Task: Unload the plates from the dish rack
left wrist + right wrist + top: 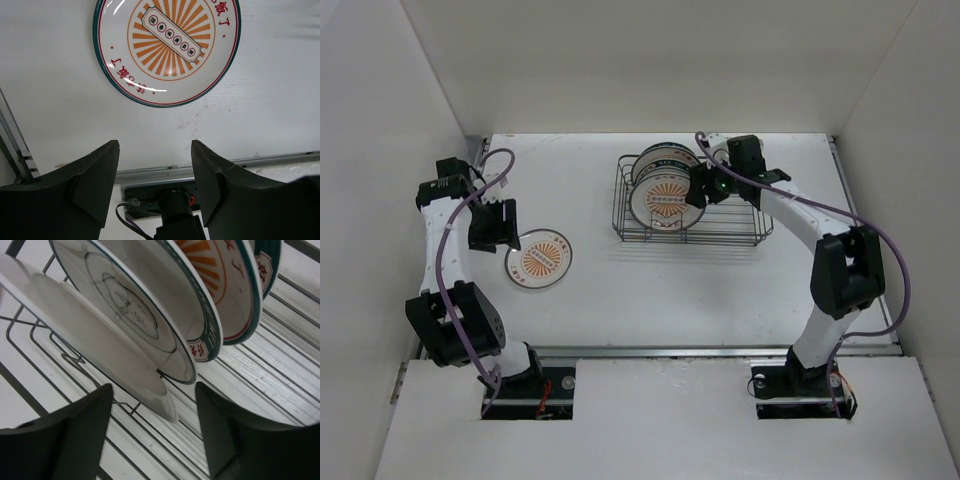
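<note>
Presently, we find the plates (663, 190) standing on edge in the dish rack (740, 236), which sits at 1 o'clock from the centre of the table (650, 300). The nearest plate turns its orange sunburst toward 6 o'clock. In the right wrist view at least three lean upright between the wires. A lone plate (539, 260) lies flat at 9 o'clock, well apart from the rack. The right gripper (701, 187) stands at 3 o'clock of the racked plates, jaws apart. A white plate's right-hand rim sits between them, and we cannot confirm contact. The left gripper (497, 228) hangs at 10 o'clock of the lone plate, jaws spread, holding nothing
</note>
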`<state>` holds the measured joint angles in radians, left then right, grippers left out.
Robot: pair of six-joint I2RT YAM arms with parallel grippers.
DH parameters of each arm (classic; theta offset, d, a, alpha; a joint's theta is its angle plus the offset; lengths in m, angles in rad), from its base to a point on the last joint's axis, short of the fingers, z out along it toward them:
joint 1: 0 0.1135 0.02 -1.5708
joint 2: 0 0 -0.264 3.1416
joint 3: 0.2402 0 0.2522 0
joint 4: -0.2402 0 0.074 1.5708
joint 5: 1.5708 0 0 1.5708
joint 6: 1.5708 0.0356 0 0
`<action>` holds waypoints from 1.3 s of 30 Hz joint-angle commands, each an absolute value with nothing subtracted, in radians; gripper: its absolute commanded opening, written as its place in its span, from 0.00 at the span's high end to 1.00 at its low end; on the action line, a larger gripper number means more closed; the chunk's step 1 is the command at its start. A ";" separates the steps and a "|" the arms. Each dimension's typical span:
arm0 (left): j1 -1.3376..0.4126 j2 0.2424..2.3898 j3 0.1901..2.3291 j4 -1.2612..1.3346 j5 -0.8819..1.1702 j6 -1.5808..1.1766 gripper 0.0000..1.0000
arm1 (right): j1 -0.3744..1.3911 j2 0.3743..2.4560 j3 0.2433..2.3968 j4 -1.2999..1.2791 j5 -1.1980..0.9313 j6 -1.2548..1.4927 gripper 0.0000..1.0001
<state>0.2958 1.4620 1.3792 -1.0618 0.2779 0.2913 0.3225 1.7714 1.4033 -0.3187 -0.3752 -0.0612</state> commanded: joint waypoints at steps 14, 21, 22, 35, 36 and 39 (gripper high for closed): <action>0.298 1.453 1.371 -1.098 0.276 0.298 0.42 | 0.350 1.594 1.462 -0.299 -0.292 -0.109 0.98; 0.298 1.443 1.390 -1.117 0.295 0.307 0.42 | 0.359 1.487 1.549 -0.353 -0.235 -0.118 1.00; 0.298 1.443 1.390 -1.117 0.295 0.307 0.42 | 0.359 1.459 1.549 -0.353 -0.235 -0.118 1.00; 0.298 1.425 1.381 -1.117 0.313 0.307 0.42 | 0.464 1.285 1.314 -0.397 -0.429 0.118 1.00; 0.298 1.425 1.381 -1.117 0.313 0.307 0.42 | 0.483 1.270 1.263 -0.349 -0.430 0.148 1.00; 0.298 1.425 1.371 -1.117 0.322 0.307 0.42 | 0.554 1.270 1.078 -0.247 -0.466 0.293 1.00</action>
<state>0.2962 1.4624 1.3739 -1.0904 0.2970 0.2913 0.4999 1.2575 1.2098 -0.3641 -0.3847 0.1204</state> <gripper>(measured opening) 0.572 0.077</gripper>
